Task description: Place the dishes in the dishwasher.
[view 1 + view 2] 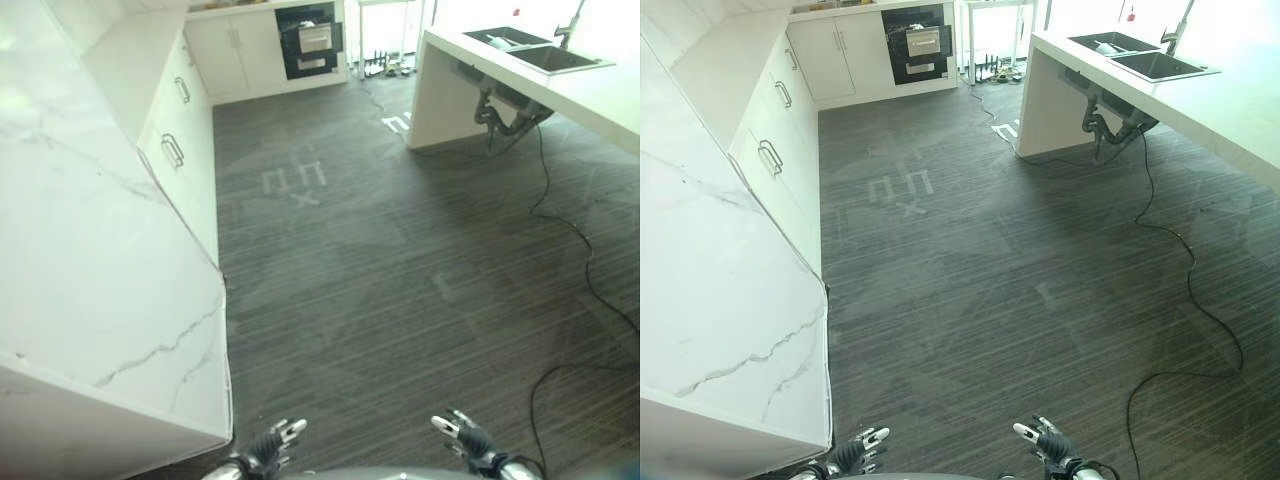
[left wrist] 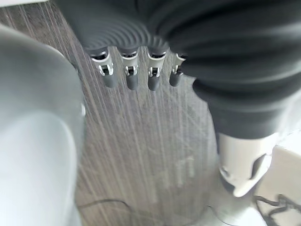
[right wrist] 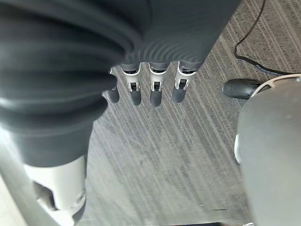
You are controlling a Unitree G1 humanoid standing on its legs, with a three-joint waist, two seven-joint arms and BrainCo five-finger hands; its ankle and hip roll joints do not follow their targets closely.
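Left hand (image 1: 268, 447): low at near edge of head views, just beside the corner of the white marble-patterned surface (image 1: 90, 270), above the floor (image 1: 400, 270). Fingers (image 2: 132, 77) straight to relaxed in a row, spread loosely, holding nothing.

Right hand (image 1: 468, 438): low at near edge, level with the left hand and well apart from it, over bare floor. Fingers (image 3: 156, 94) likewise relaxed and extended, empty.

Black-fronted appliance (image 1: 309, 40): built into the white cabinet run at the far wall, door closed, well apart from both hands. Dishwasher or oven, cannot tell.

Dishes: none identifiable; one pale object (image 1: 1105, 48) in the farther sink basin, too small to name.

White marble-patterned surface: long, along the robot's left, grey veining, top bare.

Cabinets (image 1: 180, 140): white fronts beyond the marbled surface, metal bar handles (image 1: 172, 151), all closed.

Island surface (image 1: 600, 95): white, at far right, carrying a double sink (image 1: 540, 55) with tap (image 1: 570, 22) at its far side. Grey drain pipes (image 1: 500, 105) exposed beneath.

Floor: dark grey striped carpet, faint pale markings (image 1: 295, 182) in mid-room, between cabinets and island.
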